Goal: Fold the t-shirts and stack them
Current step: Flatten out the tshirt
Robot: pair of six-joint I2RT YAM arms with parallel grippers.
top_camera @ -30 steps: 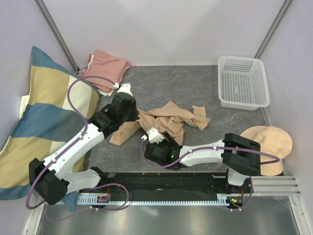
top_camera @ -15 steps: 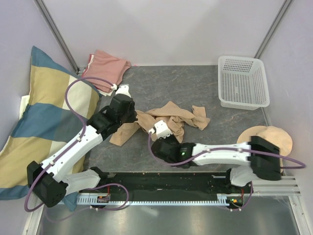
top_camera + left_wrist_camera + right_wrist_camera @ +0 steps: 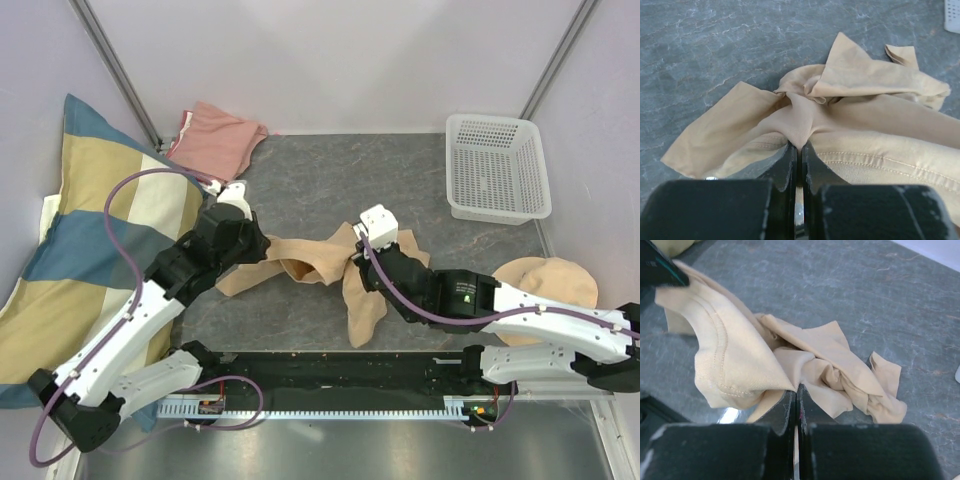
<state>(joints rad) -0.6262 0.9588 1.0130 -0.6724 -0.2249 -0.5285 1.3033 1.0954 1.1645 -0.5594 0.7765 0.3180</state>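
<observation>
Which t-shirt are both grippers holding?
The tan t-shirt: the left gripper and right gripper both pinch it. The pink t-shirt lies untouched behind.

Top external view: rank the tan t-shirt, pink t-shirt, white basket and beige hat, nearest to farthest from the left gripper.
1. tan t-shirt, in the left gripper, centre.
2. pink t-shirt, far left.
3. white basket, far right.
4. beige hat, near right.
</observation>
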